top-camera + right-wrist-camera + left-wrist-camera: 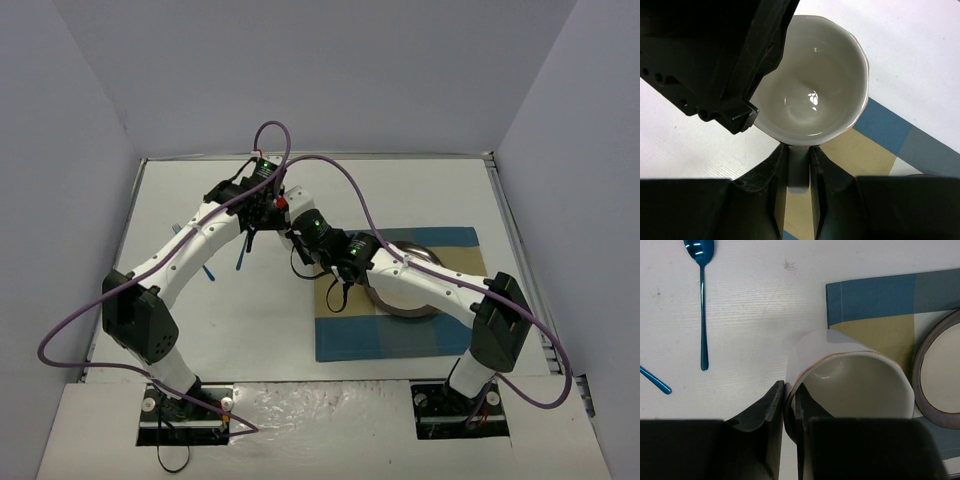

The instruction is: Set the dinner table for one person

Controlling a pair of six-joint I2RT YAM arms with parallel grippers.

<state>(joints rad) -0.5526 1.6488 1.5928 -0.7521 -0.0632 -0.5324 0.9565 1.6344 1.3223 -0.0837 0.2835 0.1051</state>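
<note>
Right end effector (798, 152) and left end effector (789, 390), both clamped on one mug (810, 85)
Right pinches its handle, left its rim (at the placemat's (865, 300) far left corner).

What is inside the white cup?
Nothing shows inside the white ceramic cup, just its bare, shiny bottom. The left black claw pinching the rim covers part of the inner wall.
</note>
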